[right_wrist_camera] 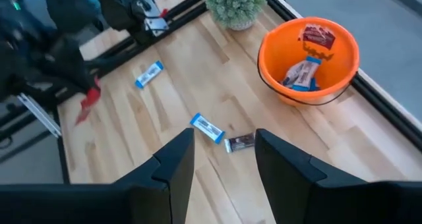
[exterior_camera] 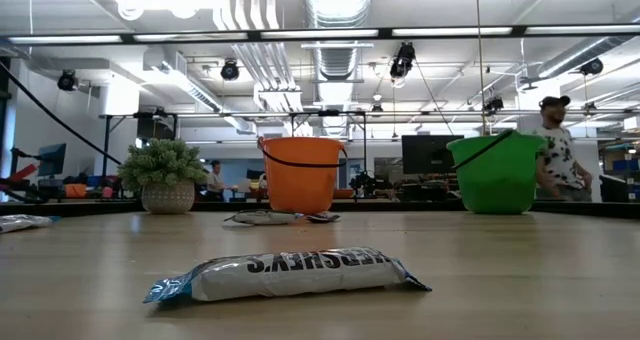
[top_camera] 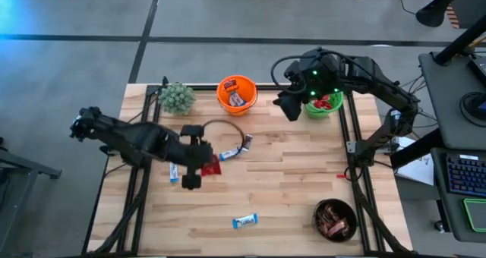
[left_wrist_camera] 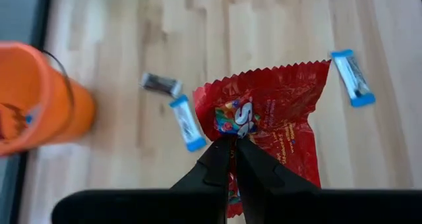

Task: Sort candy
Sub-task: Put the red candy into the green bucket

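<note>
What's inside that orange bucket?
The orange bucket holds a few wrapped sweets: a blue-and-white bar and a reddish packet show from above. Anything lying beneath them, at the bottom, is covered.

Red candy packet [left_wrist_camera: 277,118] in left claw [left_wrist_camera: 234,141]

Pale wooden bench [top_camera: 288,197] with dark frame rails. At twelve o'clock, orange bucket [top_camera: 236,93]; at eleven, small green potted plant [top_camera: 176,98]; at one, green bucket [top_camera: 325,105]. At five o'clock, dark round bowl [top_camera: 335,218]. Beyond the far edge, a person [exterior_camera: 551,158] in a cap, among desks and monitors.
</note>
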### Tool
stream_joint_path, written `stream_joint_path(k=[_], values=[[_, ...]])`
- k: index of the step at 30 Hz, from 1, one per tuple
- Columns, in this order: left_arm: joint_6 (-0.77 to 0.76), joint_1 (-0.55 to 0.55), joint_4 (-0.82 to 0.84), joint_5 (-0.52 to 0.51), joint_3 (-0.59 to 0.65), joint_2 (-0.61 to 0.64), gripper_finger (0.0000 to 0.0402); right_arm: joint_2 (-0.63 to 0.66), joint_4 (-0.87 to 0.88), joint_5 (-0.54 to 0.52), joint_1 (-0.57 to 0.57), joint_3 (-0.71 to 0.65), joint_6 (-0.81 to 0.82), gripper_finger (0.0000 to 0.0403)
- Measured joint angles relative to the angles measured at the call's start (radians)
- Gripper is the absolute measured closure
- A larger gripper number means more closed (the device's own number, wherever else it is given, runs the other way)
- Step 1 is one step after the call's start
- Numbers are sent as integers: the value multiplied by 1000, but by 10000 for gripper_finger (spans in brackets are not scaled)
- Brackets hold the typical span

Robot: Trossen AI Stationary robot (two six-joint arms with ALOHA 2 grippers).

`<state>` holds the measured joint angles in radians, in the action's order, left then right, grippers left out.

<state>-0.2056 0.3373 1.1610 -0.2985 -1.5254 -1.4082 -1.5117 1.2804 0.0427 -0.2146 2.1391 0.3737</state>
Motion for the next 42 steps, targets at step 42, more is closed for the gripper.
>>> stream_joint_path(k=[42], values=[[433,-437,-297,-43,-247,-56,401,-155,-345,96,34,-3,-111,200]])
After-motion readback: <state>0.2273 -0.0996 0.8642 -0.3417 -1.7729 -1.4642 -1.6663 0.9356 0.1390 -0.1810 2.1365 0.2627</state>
